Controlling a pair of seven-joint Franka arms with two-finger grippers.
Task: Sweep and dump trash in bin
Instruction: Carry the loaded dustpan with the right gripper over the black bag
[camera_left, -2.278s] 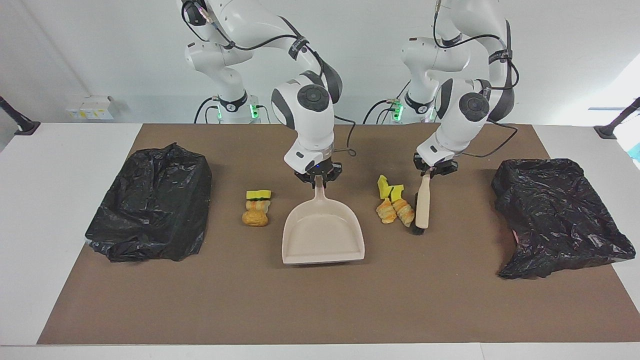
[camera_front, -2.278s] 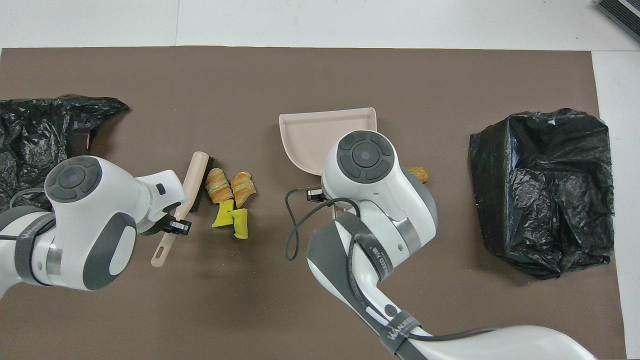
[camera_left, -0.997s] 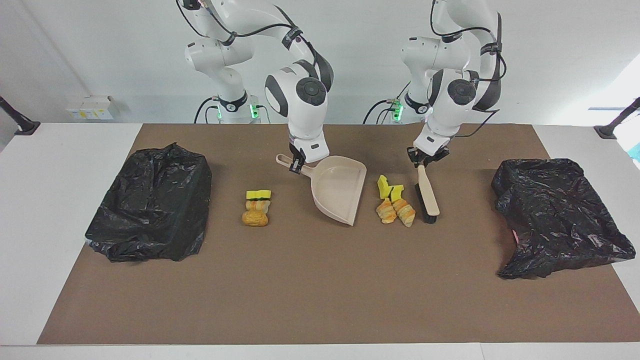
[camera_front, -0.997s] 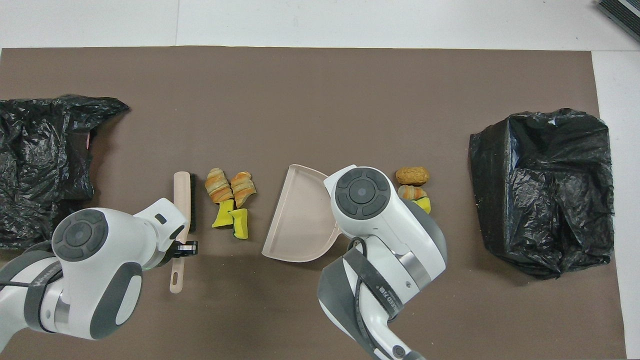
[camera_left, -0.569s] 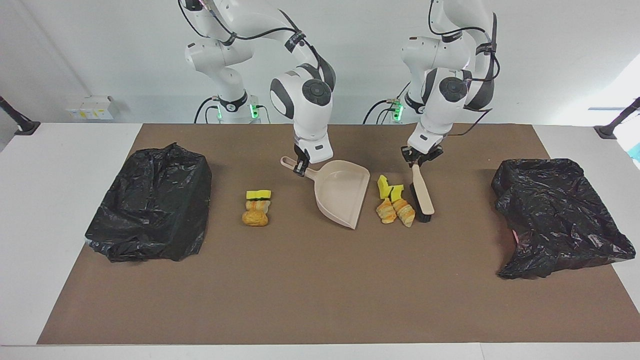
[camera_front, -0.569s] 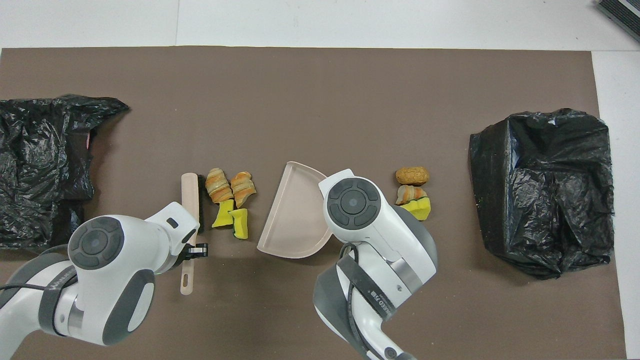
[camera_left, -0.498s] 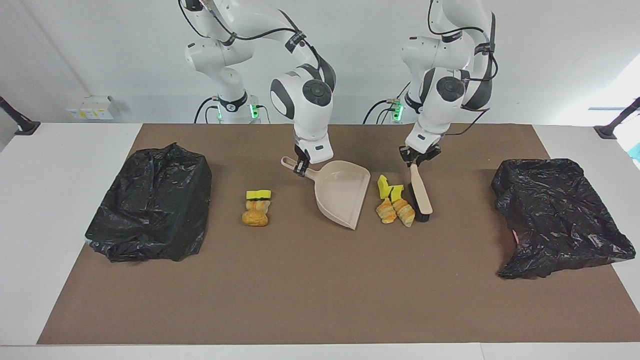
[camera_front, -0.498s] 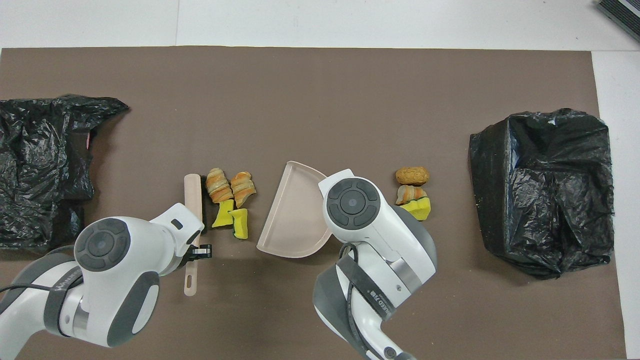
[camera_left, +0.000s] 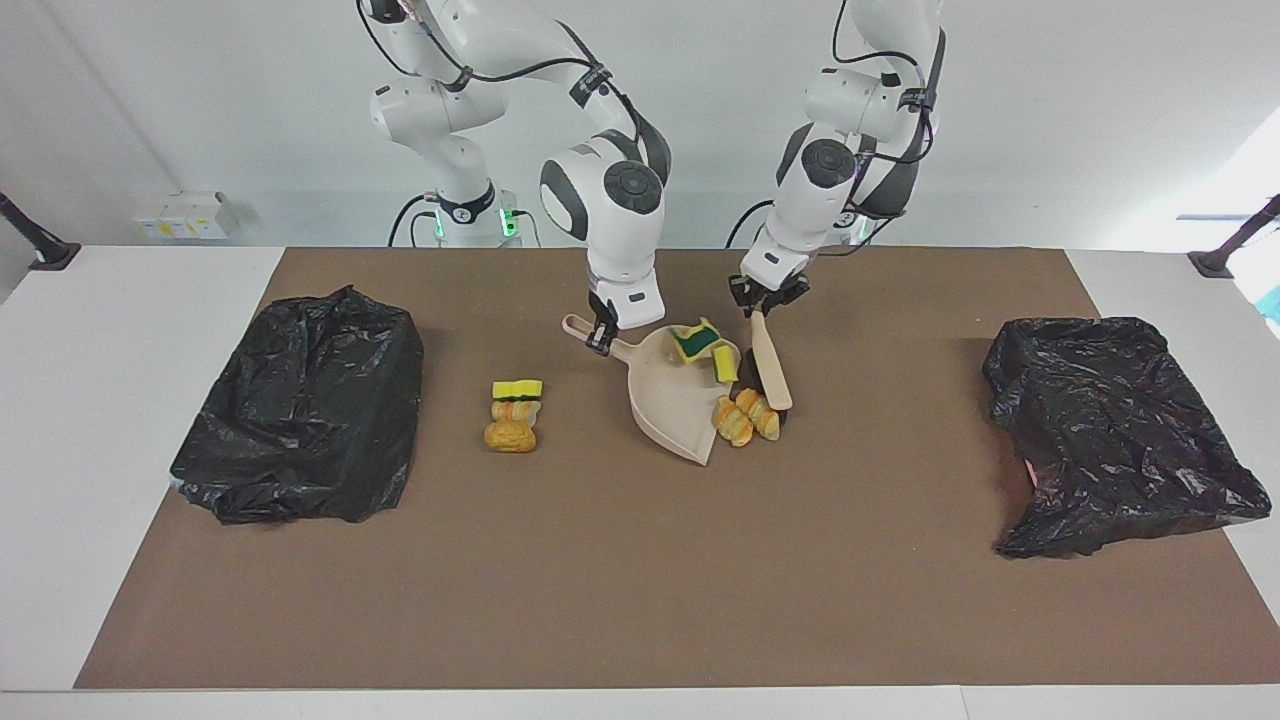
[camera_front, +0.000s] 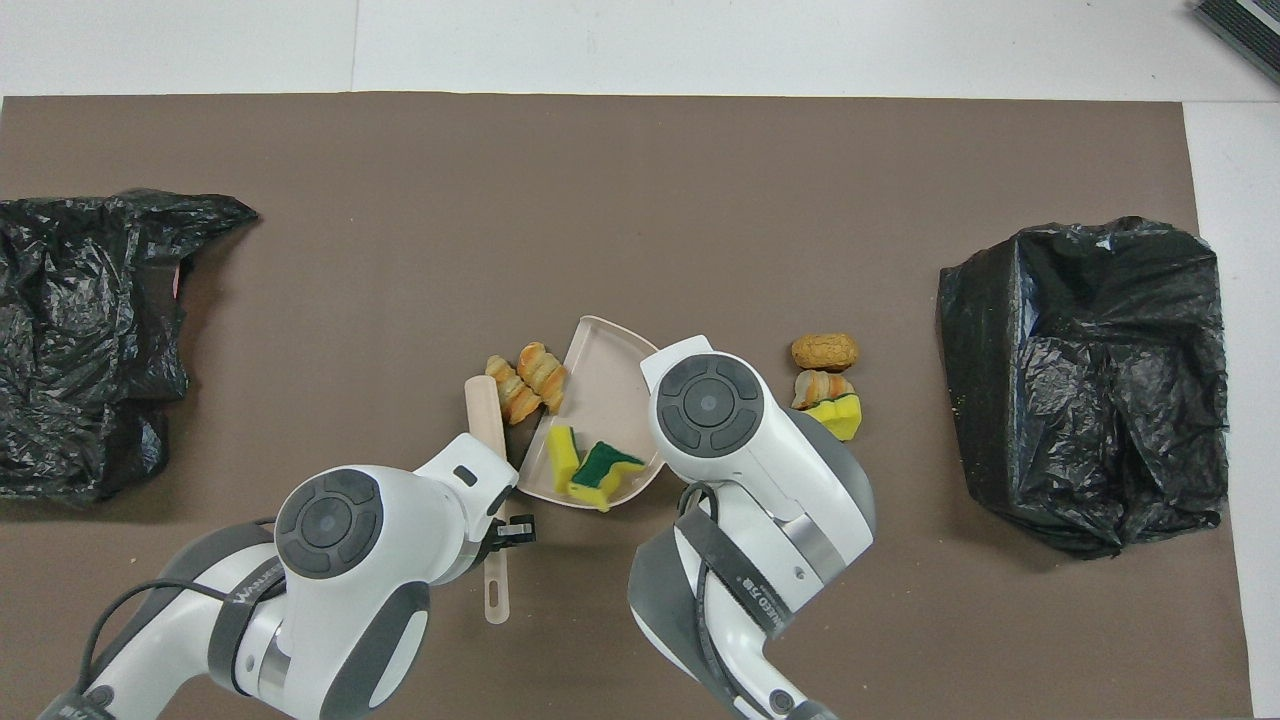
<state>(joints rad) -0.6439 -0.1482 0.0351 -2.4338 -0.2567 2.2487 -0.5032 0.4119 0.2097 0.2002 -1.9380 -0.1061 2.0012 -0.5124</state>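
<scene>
the left gripper (camera_left: 768, 298), clenched on the brush (camera_left: 771, 372) handle, has swept toward the dustpan (camera_left: 675, 400) since half a second ago. two yellow sponge chunks (camera_left: 700, 345) now sit in the pan; the two bread lumps (camera_left: 745, 416) have been pushed to its lip, touching it but on the tabletop (camera_left: 640, 560). the right gripper (camera_left: 603, 335) stays clenched on the dustpan handle, pan tilted on edge. a second trash pile (camera_left: 514, 412) lies untouched toward the right arm's end, well apart from both bins (camera_left: 300, 405). the sweep looks partway done.
</scene>
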